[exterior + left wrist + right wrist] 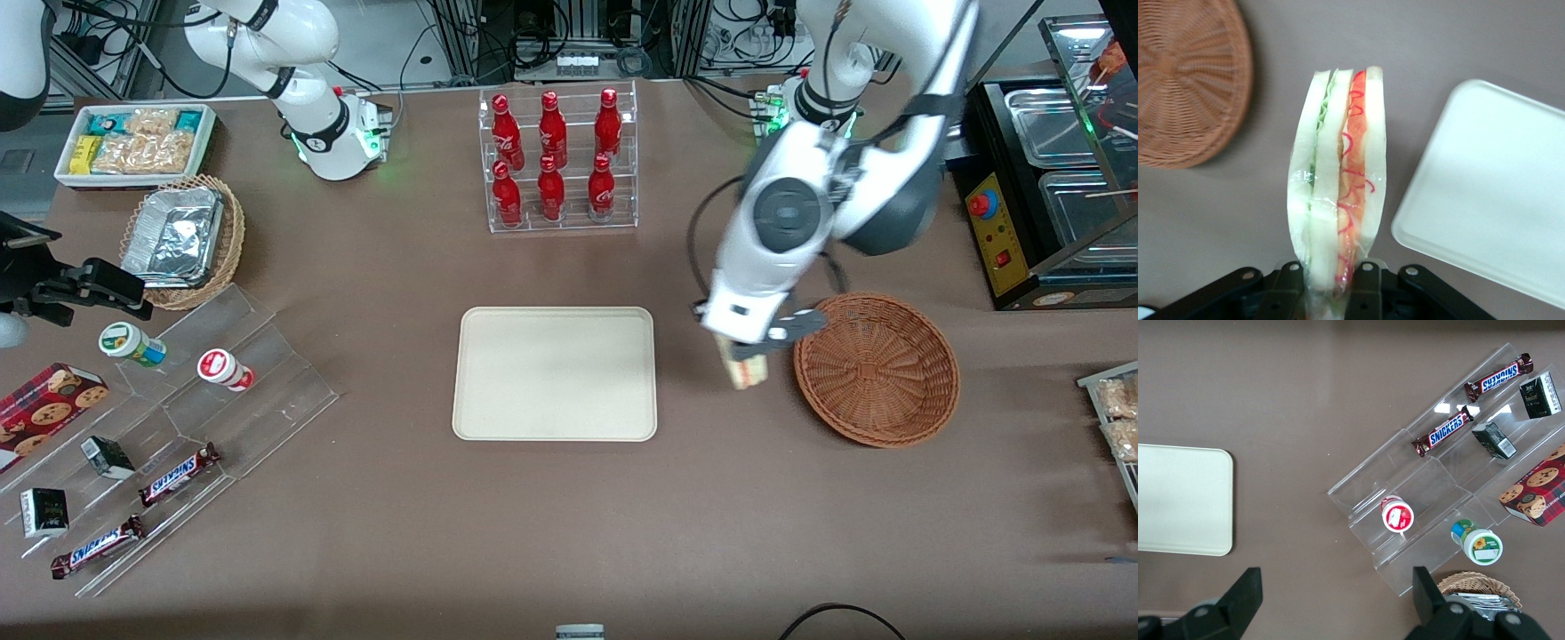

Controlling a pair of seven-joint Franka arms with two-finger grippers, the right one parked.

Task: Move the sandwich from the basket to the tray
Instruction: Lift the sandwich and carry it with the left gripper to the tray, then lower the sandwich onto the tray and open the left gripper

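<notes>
Plainly, the wrapped sandwich (1338,180) was held clamped at one end in the tool (749,363), above the desk (551,524) between basket (877,369) and tray (555,373). Slipping was judged possible, the film being slick. White bread, green and red filling were shown edge-on

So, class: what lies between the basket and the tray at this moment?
The gripper, shut on the sandwich, hangs above the bare brown table between the basket and the tray. The front view shows it; nothing else lies there.
</notes>
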